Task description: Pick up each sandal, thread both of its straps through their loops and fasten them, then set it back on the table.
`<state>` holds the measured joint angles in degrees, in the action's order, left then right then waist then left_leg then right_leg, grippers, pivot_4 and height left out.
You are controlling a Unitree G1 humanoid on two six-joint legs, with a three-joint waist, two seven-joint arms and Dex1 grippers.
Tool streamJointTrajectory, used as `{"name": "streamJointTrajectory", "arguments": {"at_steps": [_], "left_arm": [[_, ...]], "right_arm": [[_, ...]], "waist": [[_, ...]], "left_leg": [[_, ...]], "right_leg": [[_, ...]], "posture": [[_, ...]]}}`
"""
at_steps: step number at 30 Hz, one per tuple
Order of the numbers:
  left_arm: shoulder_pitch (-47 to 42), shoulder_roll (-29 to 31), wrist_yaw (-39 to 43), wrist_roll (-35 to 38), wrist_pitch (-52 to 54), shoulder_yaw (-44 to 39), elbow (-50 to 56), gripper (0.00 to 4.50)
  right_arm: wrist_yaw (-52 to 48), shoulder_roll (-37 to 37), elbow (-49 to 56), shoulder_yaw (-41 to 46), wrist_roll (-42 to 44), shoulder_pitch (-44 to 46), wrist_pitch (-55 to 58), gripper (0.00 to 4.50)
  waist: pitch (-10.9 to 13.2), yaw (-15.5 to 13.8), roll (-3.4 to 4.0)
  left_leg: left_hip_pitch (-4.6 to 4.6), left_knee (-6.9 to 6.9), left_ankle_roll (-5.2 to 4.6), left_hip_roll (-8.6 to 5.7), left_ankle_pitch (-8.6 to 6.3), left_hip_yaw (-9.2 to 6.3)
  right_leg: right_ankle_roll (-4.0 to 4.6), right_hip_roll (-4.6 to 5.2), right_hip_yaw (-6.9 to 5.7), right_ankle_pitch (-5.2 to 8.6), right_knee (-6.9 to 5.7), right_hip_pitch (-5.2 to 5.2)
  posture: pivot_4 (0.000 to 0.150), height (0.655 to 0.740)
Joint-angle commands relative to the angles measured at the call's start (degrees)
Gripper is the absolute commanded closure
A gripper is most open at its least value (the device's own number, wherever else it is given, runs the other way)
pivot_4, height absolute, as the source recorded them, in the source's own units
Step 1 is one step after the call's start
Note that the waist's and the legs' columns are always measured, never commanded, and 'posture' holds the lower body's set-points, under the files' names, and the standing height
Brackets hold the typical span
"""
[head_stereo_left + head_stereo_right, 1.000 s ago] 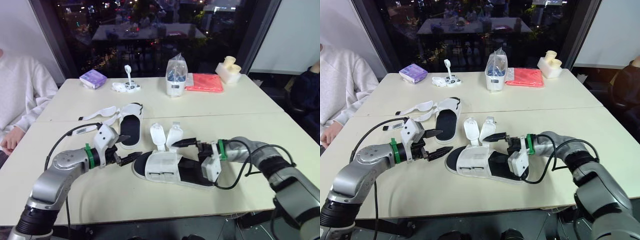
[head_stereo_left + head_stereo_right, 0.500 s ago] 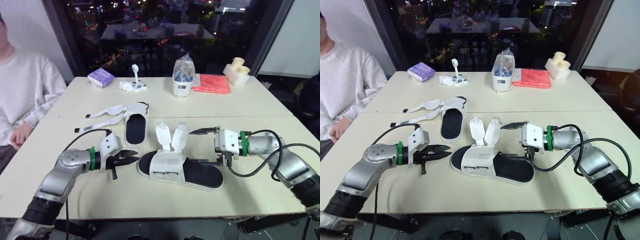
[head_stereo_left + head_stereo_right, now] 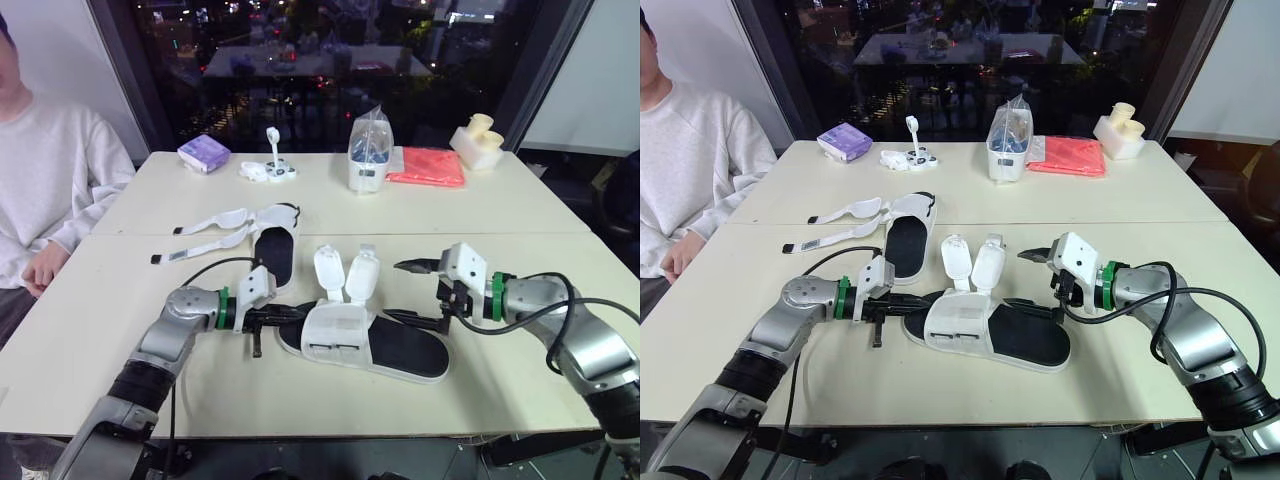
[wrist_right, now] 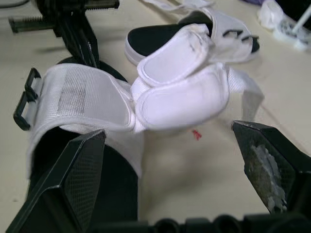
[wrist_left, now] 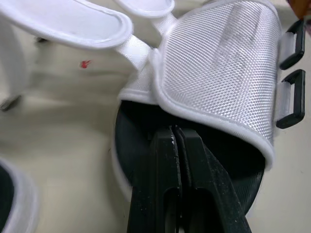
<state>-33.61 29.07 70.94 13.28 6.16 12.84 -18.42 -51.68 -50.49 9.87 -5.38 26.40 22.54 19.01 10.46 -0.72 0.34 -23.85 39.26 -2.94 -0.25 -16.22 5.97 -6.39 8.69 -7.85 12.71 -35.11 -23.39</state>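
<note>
Two white sandals lie on the table [image 3: 90, 320]: the near sandal [image 3: 360, 335] toward the front edge, its two straps [image 3: 345, 275] standing unfastened, and the far sandal [image 3: 272, 250] behind it. The left tool [image 3: 280, 315] meets the near sandal's toe. The right tool [image 3: 408, 292] hangs by its heel half, spread wide.

Left wrist view: fingers [image 5: 167, 184] pressed together at the black sole [image 5: 127, 160], under the mesh upper [image 5: 218, 73] with its black loops [image 5: 291, 97].

Right wrist view: the straps look soft and floppy, probably best pinched at their tips. The sandal is likely light and best steadied by its firmer sole. No writing is legible.
</note>
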Motion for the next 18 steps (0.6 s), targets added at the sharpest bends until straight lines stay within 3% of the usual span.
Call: {"name": "streamJointTrajectory", "arguments": {"at_steps": [1, 9, 18], "left_arm": [[-1.87, -0.53, 2.02, -1.04, -1.47, 0.99, -0.77, 4.44], [-2.72, -3.02, 3.41, -1.87, -1.49, 1.82, -2.38, 4.44], [-3.14, -4.05, 3.71, -2.22, -1.62, 2.04, -2.77, 4.44]], "right_arm": [[1.36, 1.06, 2.44, 4.64, 5.72, 0.23, 9.02, 0.0], [7.94, 8.55, -3.09, 7.6, 14.9, 6.48, 31.18, 0.0], [10.34, 20.17, -16.22, 8.33, 16.92, 17.45, 40.56, 0.0]], "waist": [[0.0, 0.0, 0.0], [0.0, 0.02, -0.01], [-0.02, 0.06, 0.0]], "left_leg": [[0.0, 0.01, -0.01, 0.0, 0.0, 0.0], [-0.01, 0.01, -0.07, 0.01, -0.04, -0.03], [-0.16, 0.03, -0.08, -0.01, -0.04, -0.04]], "right_leg": [[0.0, 0.01, 0.0, 0.0, 0.0, 0.0], [0.01, 0.06, 0.0, -0.01, -0.01, -0.02], [0.01, 0.01, -0.03, -0.01, -0.02, -0.11]], "posture": [[0.15, 0.74], [0.15, 0.74], [0.15, 0.74]]}}
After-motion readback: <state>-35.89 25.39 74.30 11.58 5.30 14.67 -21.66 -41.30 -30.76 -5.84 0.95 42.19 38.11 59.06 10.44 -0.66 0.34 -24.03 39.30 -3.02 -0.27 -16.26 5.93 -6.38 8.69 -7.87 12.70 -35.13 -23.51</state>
